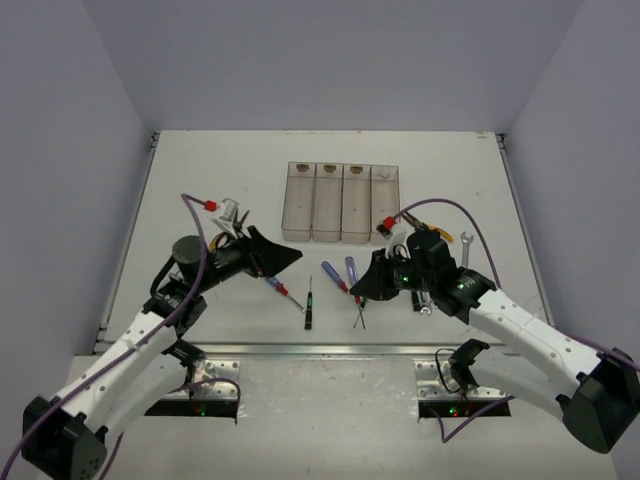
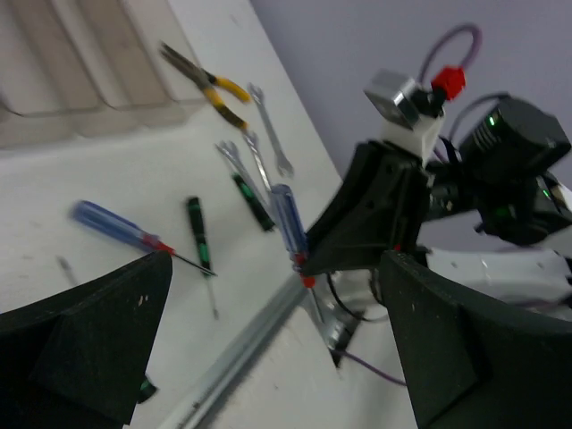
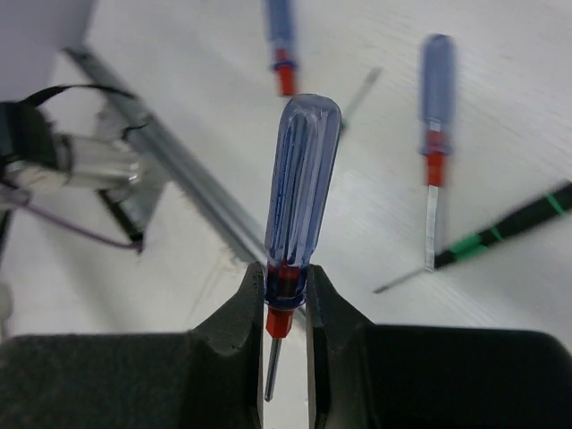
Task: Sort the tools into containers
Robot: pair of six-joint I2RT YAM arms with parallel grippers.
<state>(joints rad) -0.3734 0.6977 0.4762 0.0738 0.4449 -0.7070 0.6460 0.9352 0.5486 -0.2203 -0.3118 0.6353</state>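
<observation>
My right gripper [image 3: 286, 299] is shut on a blue-handled screwdriver [image 3: 302, 188] at its red collar and holds it off the table; it also shows in the left wrist view [image 2: 288, 219]. In the top view my right gripper [image 1: 363, 289] is in front of the four joined containers [image 1: 340, 205]. My left gripper [image 1: 278, 258] is open and empty, above the table. On the table lie blue screwdrivers [image 3: 435, 107], [image 3: 281, 40], [image 2: 116, 228], black-and-green screwdrivers [image 1: 309, 301], [image 2: 253, 201], silver wrenches [image 2: 268, 130] and yellow-handled pliers [image 2: 214, 89].
A metal rail [image 1: 320, 349] runs along the near table edge between the arm bases. Purple cables loop over both arms. Grey walls close in the table on three sides. The right arm's body [image 1: 450, 280] partly covers the wrenches and pliers.
</observation>
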